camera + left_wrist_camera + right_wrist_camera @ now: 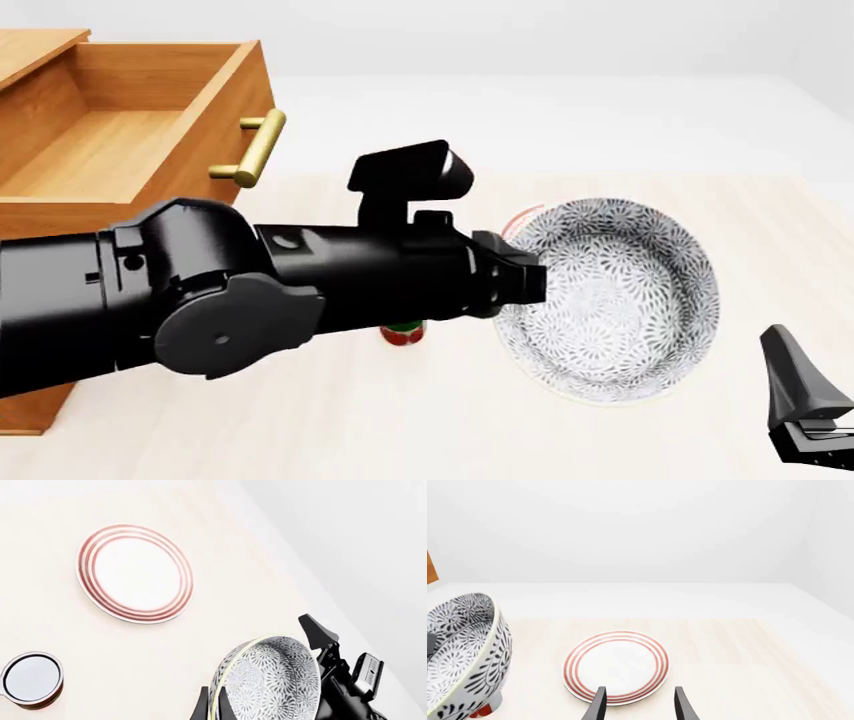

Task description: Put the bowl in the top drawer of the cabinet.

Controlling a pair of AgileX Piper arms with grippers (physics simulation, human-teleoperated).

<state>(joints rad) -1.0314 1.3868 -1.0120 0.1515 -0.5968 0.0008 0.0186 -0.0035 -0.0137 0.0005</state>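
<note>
While the bowl is hanging tipped on its side above the middle of the desk, the left hand is pinching its rim, one finger inside the wall and one outside, and in the left wrist view that grip is showing plainly at the lip of the bowl. It is off the surface, its open mouth facing the camera in the front view, well apart from the cabinet at the far left corner. The top drawer is standing pulled out, its brass handle facing the arms and its wooden floor bare as far as the front view shows.

The right hand is idling with its fingers spread and nothing between them, hovering at the near right corner of the desk, well clear of the red-ringed plate. A small red can is sitting close by, just beside the bowl's spot.

As I read it, the carry across to the drawer is the step in hand. Doing it well means keeping the rim grip firm, lifting high enough to clear the drawer's front wall and handle, then levelling the bowl before lowering it onto the drawer floor.
</note>
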